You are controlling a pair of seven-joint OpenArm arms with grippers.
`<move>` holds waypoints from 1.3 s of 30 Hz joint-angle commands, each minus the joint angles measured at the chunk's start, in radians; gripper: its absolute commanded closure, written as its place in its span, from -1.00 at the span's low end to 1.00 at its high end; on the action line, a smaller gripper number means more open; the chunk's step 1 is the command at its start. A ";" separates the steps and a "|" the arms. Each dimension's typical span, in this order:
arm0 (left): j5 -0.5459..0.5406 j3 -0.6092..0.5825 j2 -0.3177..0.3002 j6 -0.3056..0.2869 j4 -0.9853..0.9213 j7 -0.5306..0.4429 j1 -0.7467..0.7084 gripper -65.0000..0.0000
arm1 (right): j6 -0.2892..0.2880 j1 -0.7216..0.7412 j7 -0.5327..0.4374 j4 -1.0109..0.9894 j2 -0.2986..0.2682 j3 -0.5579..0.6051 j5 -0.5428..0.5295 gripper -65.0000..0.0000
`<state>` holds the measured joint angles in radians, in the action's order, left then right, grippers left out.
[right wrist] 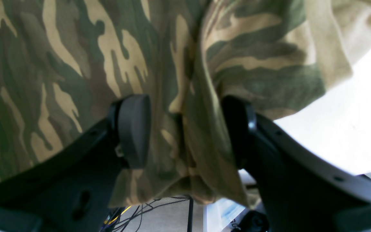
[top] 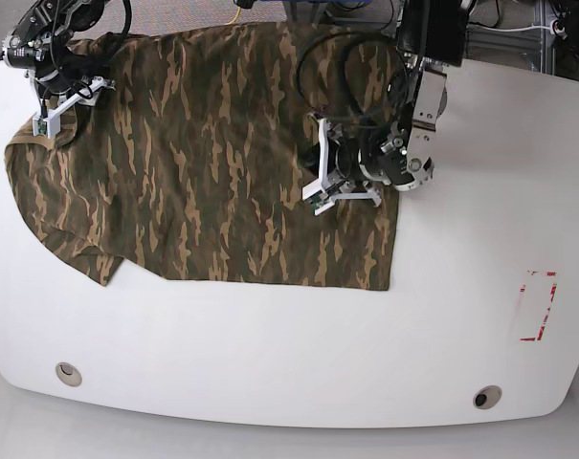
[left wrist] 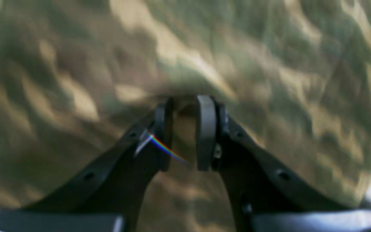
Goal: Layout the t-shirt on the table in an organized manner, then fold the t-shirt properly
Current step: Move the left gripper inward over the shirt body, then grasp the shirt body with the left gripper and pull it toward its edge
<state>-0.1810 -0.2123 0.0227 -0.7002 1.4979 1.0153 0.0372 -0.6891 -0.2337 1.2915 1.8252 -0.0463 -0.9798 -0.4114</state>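
Observation:
The camouflage t-shirt [top: 203,163] lies spread mostly flat on the white table [top: 270,363], with wrinkles and a turned corner at its left side. My left gripper [top: 320,186] hovers over the shirt's right half. In the left wrist view its fingers [left wrist: 204,129] stand a narrow gap apart, and blurred cloth [left wrist: 269,64] shows between and beneath them. My right gripper [top: 50,120] is at the shirt's far left corner. In the right wrist view it [right wrist: 187,106] is open wide, a raised fold of the t-shirt [right wrist: 60,48] standing between its fingers.
A red rectangular outline mark [top: 538,306] is on the table at the right. Two round holes [top: 68,373] [top: 487,396] sit near the front edge. Bare tabletop [right wrist: 349,112] shows beside the cloth, and floor with cables [right wrist: 159,212] shows past the table's edge.

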 commanded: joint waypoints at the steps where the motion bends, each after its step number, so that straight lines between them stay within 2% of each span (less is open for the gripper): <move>1: 0.016 0.001 -0.023 0.002 -0.029 0.015 0.011 0.68 | -0.007 0.004 -0.010 0.020 -0.013 -0.003 -0.011 -0.06; 8: 0.016 0.009 -0.096 0.002 -0.136 -0.016 0.054 0.68 | -0.007 0.006 -0.006 0.046 -0.013 -0.008 -0.013 -0.06; 13: 0.016 0.069 -0.151 0.002 -0.245 -0.085 0.086 0.68 | -0.007 0.007 -0.006 0.121 -0.011 -0.011 -0.013 -0.06; 19: 0.013 0.109 -0.201 0.002 -0.336 -0.100 0.129 0.68 | -0.007 0.007 -0.006 0.190 -0.011 -0.011 -0.013 -0.06; 26: 0.013 0.161 -0.257 0.002 -0.372 -0.146 0.146 0.68 | -0.004 0.015 -0.006 0.190 -0.013 -0.011 -0.011 -0.06; 39: 0.010 0.213 -0.321 0.002 -0.369 -0.145 0.143 0.68 | -0.002 -0.010 -0.010 0.186 -0.005 0.020 -0.007 -0.07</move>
<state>-0.3122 0.0021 -0.2771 -0.7441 1.1423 0.7216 0.1970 -0.6888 -0.2466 1.2957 1.9957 -0.0414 -0.9627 -0.4103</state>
